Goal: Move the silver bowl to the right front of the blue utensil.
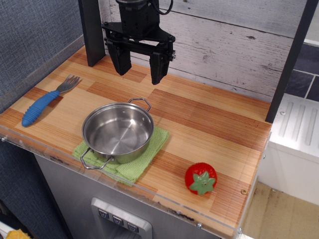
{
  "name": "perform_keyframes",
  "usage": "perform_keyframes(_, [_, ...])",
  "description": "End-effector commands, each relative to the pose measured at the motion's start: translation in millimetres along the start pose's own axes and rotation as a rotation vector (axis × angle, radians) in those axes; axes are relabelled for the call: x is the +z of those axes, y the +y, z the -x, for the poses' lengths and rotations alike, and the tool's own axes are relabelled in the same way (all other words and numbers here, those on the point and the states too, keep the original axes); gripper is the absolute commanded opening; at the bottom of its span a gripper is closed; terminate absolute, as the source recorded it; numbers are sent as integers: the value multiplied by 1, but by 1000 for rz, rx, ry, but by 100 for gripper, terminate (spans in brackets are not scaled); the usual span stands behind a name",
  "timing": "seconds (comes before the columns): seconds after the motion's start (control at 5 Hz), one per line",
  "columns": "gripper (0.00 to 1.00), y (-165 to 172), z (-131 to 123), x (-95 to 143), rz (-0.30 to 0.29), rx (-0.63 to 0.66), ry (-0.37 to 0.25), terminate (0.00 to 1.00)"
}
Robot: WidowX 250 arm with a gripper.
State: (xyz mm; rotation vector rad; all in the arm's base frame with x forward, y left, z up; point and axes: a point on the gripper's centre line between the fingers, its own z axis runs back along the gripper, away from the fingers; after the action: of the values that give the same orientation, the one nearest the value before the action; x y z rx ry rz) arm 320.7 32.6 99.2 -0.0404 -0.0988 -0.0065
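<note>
- nearest the front edge of the wooden counter (209,124) sits a red strawberry toy (200,178), off to the right and well apart from everything else; it looks like a bystander to this task.
- just left of it along the front, a green cloth (149,157) lies flat, and the silver bowl (117,132) rests upright on top of it, empty, with one wire handle pointing toward the front-left corner and the other toward the back. the cloth likely serves as a starting pad, so the bowl has not yet been shifted.
- further back and to the left, the blue utensil (44,102) lies on the bare wood, its ribbed handle toward the front-left and its grey tines pointing back-right. it is near the bowl but not touching it.
- farthest back, the gripper (141,67) hangs above the counter in front of the whitewashed plank wall (234,45). its two dark fingers (121,59) are spread wide with empty air between them; it holds nothing and touches nothing.
- judged from this layout, the pick-up is not yet begun: the arm would need to descend onto the bowl's rim before carrying it.
</note>
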Motion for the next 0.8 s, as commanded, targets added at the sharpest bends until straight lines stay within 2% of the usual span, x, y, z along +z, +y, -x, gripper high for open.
perform_keyframes(0.0, [100, 0, 0, 0, 0, 0, 0, 0])
perform_keyframes(0.2, [100, -15, 19, -8, 33, -15, -3, 0])
perform_keyframes(0.4, [100, -32, 43, -16, 7, -58, 6, 0])
perform_keyframes(0.6, [100, -39, 53, -29, -23, -78, 28, 0])
